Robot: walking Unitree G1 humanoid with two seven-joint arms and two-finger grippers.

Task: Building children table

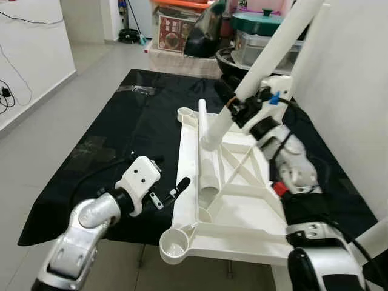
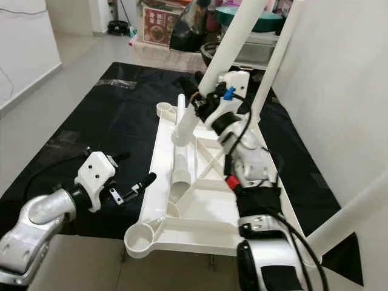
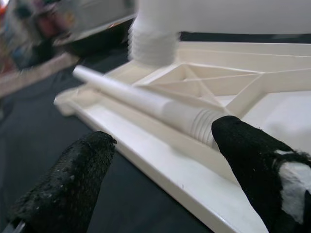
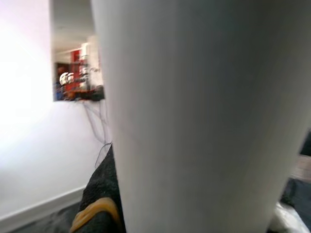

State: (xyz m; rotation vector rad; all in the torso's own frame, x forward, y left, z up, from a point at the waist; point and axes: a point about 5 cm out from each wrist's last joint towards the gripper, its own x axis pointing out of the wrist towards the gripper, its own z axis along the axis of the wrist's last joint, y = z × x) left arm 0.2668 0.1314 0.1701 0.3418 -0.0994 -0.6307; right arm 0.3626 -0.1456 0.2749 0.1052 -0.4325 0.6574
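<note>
I see the white tabletop (image 1: 242,212) lying upside down on a black cloth (image 1: 127,127), ribs facing up. My right gripper (image 1: 233,106) sits above the tabletop's middle, its fingers pinching a long white leg (image 1: 267,57). That leg slants up and away from the tabletop, and its threaded lower end (image 1: 209,142) hangs above the tabletop near the centre ribs. A second leg (image 1: 206,151) lies flat in the tabletop, along its left rim. My left gripper (image 1: 173,191) hovers just beside that left rim, near the front corner socket (image 1: 176,242); its fingers (image 3: 73,184) are spread, with nothing between them. Boxes and bins (image 1: 200,30) stand beyond the cloth's far edge.
</note>
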